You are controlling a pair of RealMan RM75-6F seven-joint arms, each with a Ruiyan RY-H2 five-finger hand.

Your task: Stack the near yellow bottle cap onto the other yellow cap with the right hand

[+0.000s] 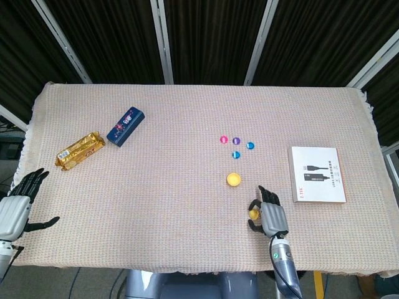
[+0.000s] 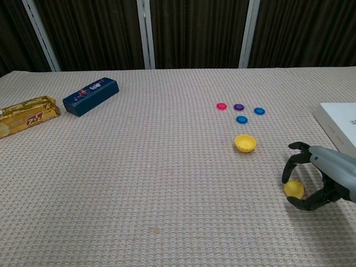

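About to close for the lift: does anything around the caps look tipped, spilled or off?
Nothing spilled or damaged. The near yellow cap looks tipped on its side between the right hand fingers, while the other yellow cap sits open side up, untouched.

I get even, bright overhead light on the table in both views, with only soft, short shadows. No glare, focus stays sharp, and the far curtains sit dark.
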